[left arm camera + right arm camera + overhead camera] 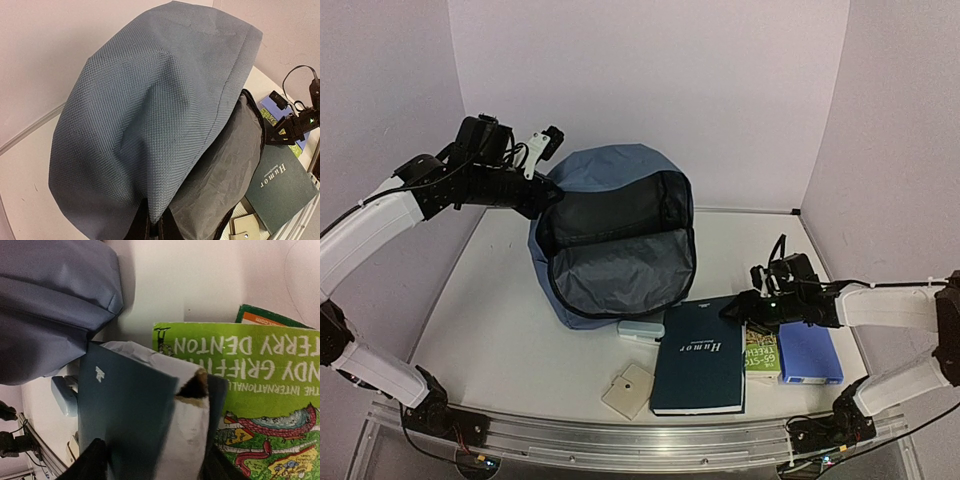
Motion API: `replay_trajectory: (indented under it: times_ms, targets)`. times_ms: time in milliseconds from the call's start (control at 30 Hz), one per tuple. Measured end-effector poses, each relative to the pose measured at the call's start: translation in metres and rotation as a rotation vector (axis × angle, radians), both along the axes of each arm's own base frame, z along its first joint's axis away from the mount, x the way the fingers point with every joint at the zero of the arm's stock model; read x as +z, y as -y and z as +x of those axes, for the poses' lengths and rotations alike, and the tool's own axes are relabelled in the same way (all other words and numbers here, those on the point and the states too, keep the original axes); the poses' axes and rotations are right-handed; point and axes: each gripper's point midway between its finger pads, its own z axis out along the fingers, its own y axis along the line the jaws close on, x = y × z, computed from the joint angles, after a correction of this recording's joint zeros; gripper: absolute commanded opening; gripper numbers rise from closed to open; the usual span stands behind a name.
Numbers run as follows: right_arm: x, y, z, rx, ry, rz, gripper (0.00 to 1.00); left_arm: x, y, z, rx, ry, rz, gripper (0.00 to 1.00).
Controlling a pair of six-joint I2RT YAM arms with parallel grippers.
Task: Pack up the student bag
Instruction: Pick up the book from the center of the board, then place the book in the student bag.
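Note:
The student bag lies in the middle of the table, slate-blue, its mouth gaping toward me and showing grey lining. My left gripper is shut on the fabric at the bag's upper left rim and holds it up; in the left wrist view the fold of the bag runs down into the gripper. My right gripper is at the top right corner of a dark teal book. In the right wrist view that book's corner sits between the fingers, which are still closing.
A green paperback lies partly under the teal book's right edge, with a blue-violet box to its right. A pale blue case sits by the bag's mouth, and a beige wallet lies near the front rail.

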Motion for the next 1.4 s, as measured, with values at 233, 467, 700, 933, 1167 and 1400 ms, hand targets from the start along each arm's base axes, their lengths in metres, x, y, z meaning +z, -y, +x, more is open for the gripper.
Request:
replay_trajectory:
  times_ms: [233, 467, 700, 933, 1167, 1400]
  targets:
    - [0.010, -0.003, 0.005, 0.005, 0.015, 0.103, 0.18, 0.000, 0.000, 0.000, -0.001, -0.001, -0.001, 0.00]
    - [0.069, 0.003, -0.007, 0.013, 0.156, 0.168, 0.10, 0.002, 0.002, -0.003, 0.001, -0.033, -0.034, 0.00]
    - [0.161, 0.013, -0.015, 0.056, 0.371, 0.168, 0.10, 0.004, 0.002, -0.006, 0.009, -0.060, -0.051, 0.00]
    - [0.277, 0.005, -0.026, 0.179, 0.621, 0.215, 0.10, 0.003, 0.002, -0.006, 0.026, -0.083, -0.069, 0.00]
    - [0.349, -0.011, -0.026, 0.313, 0.799, 0.233, 0.09, 0.003, 0.002, -0.003, 0.046, -0.106, -0.086, 0.00]
    - [0.386, -0.017, -0.026, 0.365, 0.890, 0.231, 0.10, 0.001, 0.003, -0.001, 0.049, -0.111, -0.085, 0.00]
